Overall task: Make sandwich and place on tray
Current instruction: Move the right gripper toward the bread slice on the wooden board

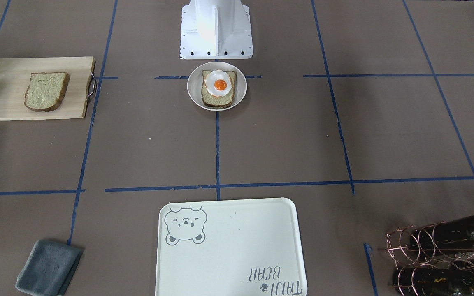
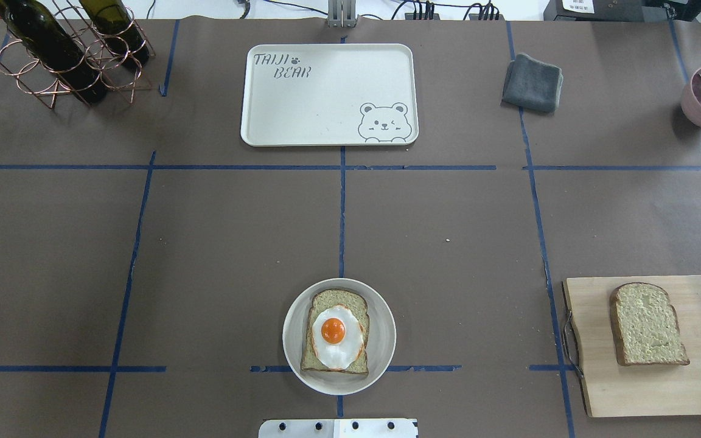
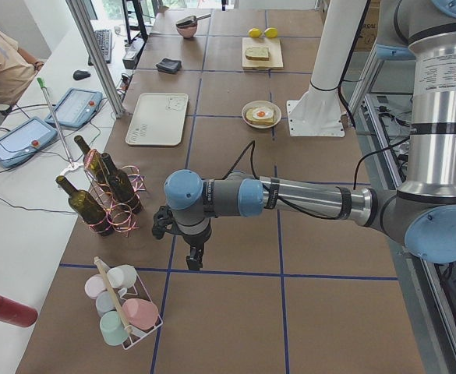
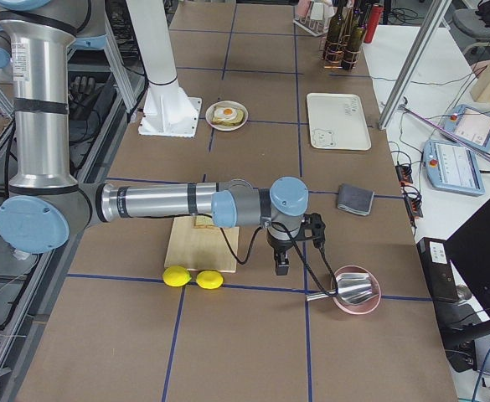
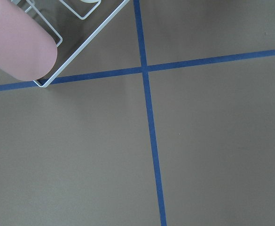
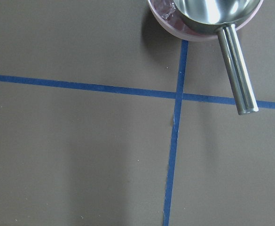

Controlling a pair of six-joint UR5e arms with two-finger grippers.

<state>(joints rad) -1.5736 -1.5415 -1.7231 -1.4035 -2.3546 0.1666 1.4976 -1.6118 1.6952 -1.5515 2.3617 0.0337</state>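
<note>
Your left gripper (image 3: 193, 259) and right gripper (image 4: 281, 266) hang over the table (image 2: 235, 243); both are empty, but you cannot tell whether they are open or closed. The egg (image 2: 337, 347) tops one bread slice (image 2: 326, 299).

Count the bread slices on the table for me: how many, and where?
2. One tan dark-crusted bread slice lies bare on the wooden cutting board; the other slice sits on the round white plate under the white fried egg. None seems hidden.

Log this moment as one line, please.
egg on slice on plate | second slice on cutting board | tray bare | left gripper, right gripper: empty, open or closed unclear
</note>
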